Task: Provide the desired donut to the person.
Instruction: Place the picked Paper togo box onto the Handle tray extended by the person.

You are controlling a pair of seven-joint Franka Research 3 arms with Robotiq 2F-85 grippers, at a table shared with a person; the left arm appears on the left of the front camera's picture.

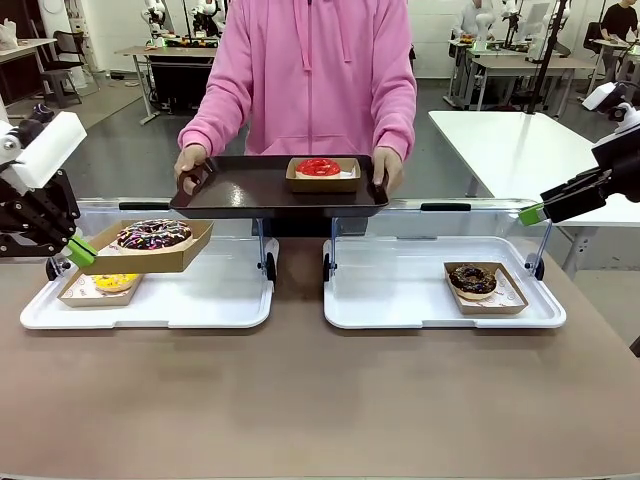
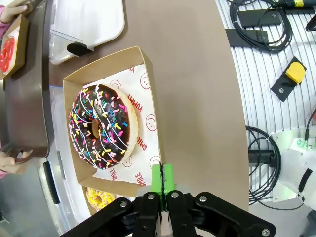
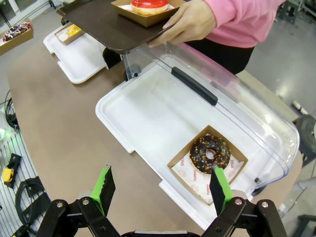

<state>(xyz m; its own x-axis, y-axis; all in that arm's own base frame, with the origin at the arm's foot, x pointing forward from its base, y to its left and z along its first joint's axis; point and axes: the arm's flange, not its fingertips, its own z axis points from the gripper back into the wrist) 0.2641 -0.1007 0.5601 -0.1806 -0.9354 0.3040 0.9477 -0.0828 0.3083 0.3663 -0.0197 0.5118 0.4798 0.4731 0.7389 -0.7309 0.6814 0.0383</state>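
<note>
Above the left white tray we see the left gripper clamped on the rim of the sprinkled donut's box, lifted | right gripper fingers spread wide, holding nothing, over the right white tray | person holds a dark tray carrying a red donut | yellow donut, chocolate donut rest in trays.

Sprinkled chocolate donut, boxed, lifted.

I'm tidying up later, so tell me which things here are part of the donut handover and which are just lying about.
In use: left gripper holding the sprinkled donut's box; person's dark tray with the red donut.
Lying about: yellow donut, nut-topped chocolate donut, open right gripper.
</note>
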